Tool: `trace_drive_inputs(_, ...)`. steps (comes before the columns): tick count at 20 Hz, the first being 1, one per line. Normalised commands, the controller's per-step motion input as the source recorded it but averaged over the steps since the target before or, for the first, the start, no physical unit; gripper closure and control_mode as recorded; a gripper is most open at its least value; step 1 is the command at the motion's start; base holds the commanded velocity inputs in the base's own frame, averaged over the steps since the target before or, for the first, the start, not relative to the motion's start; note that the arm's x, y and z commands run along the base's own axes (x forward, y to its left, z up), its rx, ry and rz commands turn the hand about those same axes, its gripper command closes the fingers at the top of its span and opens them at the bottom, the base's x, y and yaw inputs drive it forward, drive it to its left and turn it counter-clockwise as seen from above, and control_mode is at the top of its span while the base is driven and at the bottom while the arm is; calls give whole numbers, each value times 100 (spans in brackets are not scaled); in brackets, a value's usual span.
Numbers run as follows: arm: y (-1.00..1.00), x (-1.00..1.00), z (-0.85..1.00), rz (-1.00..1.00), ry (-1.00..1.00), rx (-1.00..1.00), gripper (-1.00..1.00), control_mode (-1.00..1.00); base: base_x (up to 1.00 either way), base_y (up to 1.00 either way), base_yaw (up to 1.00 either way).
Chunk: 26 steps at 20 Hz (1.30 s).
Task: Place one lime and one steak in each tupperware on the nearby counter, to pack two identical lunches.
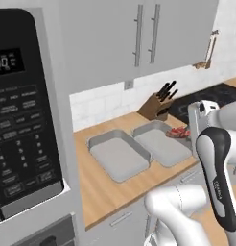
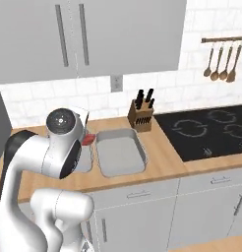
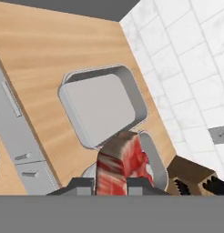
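1. Steak (image 3: 120, 166), a red-and-white marbled raw slab, is hanging clamped between the two dark finger tips of the gripper (image 3: 111, 184) at 6 o'clock of the hand view.
2. In the left base view the same steak (image 1: 178, 132) is showing as a red patch at 9 o'clock of the white arm's wrist, above the far end of the right-hand container.
3. In the right base view a red edge of the steak (image 2: 87, 140) is peeking out at 3 o'clock of the arm's round dark-capped joint.
4. Two shallow grey rectangular tupperware containers are sitting side by side on the long light-brown wooden counter (image 1: 105, 190): the left tupperware (image 1: 119, 154) and the right tupperware (image 1: 161, 142), almost touching along their long sides.
5. Both containers are showing bare grey floors in the left base view.
6. In the hand view one tupperware (image 3: 102, 105) is lying at 12 o'clock of the held steak, and the rim of the second one (image 3: 155, 159) is curving just at 3 o'clock of it.
7. A brown wooden knife block (image 1: 156, 105) with black handles is standing at 1 o'clock of the right tupperware, against the white tiled wall.
8. A black glass cooktop (image 2: 211, 130) is lying at 3 o'clock of the knife block in the right base view.
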Motion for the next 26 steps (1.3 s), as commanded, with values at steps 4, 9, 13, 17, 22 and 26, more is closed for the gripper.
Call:
trace_drive_inputs(4,0,0,0,0,0,0,100,100,100,-27,47)
trace_drive_inputs(9,0,0,0,0,0,0,100,100,100,-34,59)
trace_drive_inputs(13,-13,50,-31,29,5,1,100,-100,50,-16,34)
trace_drive_inputs(17,-51,49,-51,14,0,0,100,-100,0,0,0)
trace_drive_inputs(22,-52,41,-54,-14,-5,-9,100,-100,0,0,0)
trace_drive_inputs(26,-67,38,-51,-25,-3,-10,100,-100,0,0,0)
